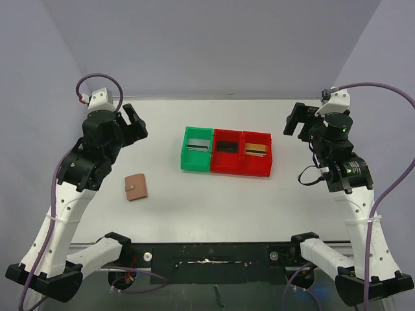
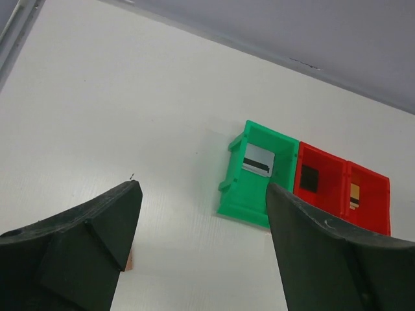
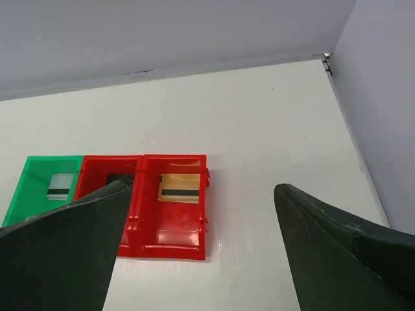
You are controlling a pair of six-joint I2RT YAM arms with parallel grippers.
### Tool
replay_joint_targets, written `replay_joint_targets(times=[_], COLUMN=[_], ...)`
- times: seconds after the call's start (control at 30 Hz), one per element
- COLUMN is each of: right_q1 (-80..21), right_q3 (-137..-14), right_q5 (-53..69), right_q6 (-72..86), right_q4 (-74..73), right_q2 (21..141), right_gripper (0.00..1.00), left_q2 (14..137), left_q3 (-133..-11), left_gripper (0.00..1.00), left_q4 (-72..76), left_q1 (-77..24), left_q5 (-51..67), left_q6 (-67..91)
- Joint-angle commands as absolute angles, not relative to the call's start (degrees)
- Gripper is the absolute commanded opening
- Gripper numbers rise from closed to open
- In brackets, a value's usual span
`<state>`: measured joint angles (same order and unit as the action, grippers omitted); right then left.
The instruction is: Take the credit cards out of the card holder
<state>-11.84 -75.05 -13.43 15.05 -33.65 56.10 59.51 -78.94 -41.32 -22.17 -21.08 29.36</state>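
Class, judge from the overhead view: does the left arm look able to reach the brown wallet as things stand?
Probably yes. The wallet lies alone on the table, close to the left arm, whose jaws stand open; nothing sits between them.

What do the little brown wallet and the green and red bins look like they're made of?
The wallet looks like tan-brown leather or imitation leather: matte, no glare, softly rounded corners; real or faux is not clear. The green bin and the two red bins look like moulded plastic: even bright colour, thin stiff walls, a slight sheen.
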Motion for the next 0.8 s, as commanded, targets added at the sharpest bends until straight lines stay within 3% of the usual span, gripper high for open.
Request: replay_joint_targets(times=[0.0,0.2,0.37,0.57,0.77], right_q1=[-9.4,-5.2,-1.9,-2.4,-4.0], right_q3=[-73.2,-66.9,-60.0,-56.3,-55.4], right_q5=[-12.3,-7.4,4.0,12.9,17.5], right_q6=[16.8,19.8,23.3,26.7,29.1], right_q4=[-31.8,-30.0,-26.8,-26.0,-26.2], right_q2=[54.2,50.6,47.7,49.1,53.2], right_gripper=[0.98,0.98,0.98,0.98,0.98], left_q2=[59.5,60.0,61.3,64.5,69.4], left_q3=[-77.7,-70.8,-61.5,-50.3,-41.6], left_gripper=[0.8,0.86,0.91,0.92,0.88], left_q4=[-41.6,-40.6,-38.6,-35.7,-29.9], left_q1=[-18.1,-5.5,8.4,21.3,27.0], left_q5=[-17.7,-6.9,2.5,9.0,14.3], left_q6=[30.1,31.7,33.6,34.8,35.9])
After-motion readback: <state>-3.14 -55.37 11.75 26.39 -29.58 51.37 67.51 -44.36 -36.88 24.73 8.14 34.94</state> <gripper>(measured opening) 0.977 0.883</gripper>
